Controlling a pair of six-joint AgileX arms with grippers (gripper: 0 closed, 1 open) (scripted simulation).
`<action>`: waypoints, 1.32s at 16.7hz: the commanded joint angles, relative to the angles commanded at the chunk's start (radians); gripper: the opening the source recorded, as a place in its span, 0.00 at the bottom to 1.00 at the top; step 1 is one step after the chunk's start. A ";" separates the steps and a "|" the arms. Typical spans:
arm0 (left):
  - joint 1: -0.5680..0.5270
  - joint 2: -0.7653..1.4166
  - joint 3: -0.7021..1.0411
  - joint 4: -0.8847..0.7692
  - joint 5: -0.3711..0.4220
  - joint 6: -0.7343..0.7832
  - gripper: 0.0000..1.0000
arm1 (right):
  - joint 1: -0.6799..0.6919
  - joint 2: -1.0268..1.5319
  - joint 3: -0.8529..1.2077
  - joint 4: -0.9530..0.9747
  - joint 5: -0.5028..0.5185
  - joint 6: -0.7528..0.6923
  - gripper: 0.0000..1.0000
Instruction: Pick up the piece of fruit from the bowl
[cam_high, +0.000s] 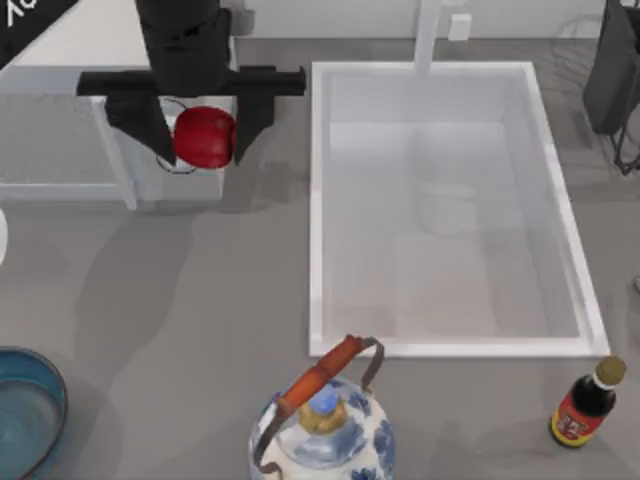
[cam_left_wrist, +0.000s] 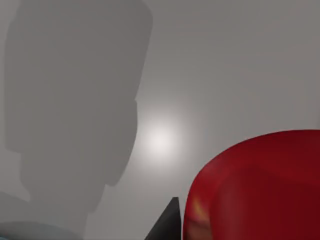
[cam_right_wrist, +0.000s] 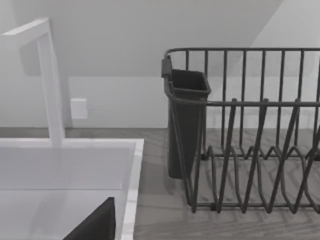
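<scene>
Glossy red fruit (cam_high: 205, 137) aloft, teal bowl (cam_high: 28, 412) apart

The red fruit (cam_left_wrist: 255, 187) bulges large and glossy close to the lens. A dark fingertip (cam_left_wrist: 167, 222) sits just beside it. Grey bench (cam_left_wrist: 225, 65) lies beyond.

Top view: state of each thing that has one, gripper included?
piece of fruit: out of the bowl, held between the fingers, raised.
left gripper: shut on the fruit, at the table's upper left.
bowl: empty, upright, lower left edge.
teapot: upright, lid on, handle up.
sauce bottle: upright, capped.
sink: empty, no water running.
</scene>
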 joint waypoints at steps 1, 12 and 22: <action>0.000 -0.001 -0.013 0.013 0.000 0.000 0.00 | 0.000 0.000 0.000 0.000 0.000 0.000 1.00; 0.000 -0.001 -0.434 0.437 0.000 0.001 0.00 | 0.000 0.000 0.000 0.000 0.000 0.000 1.00; 0.000 -0.001 -0.434 0.438 0.000 0.001 0.45 | 0.000 0.000 0.000 0.000 0.000 0.000 1.00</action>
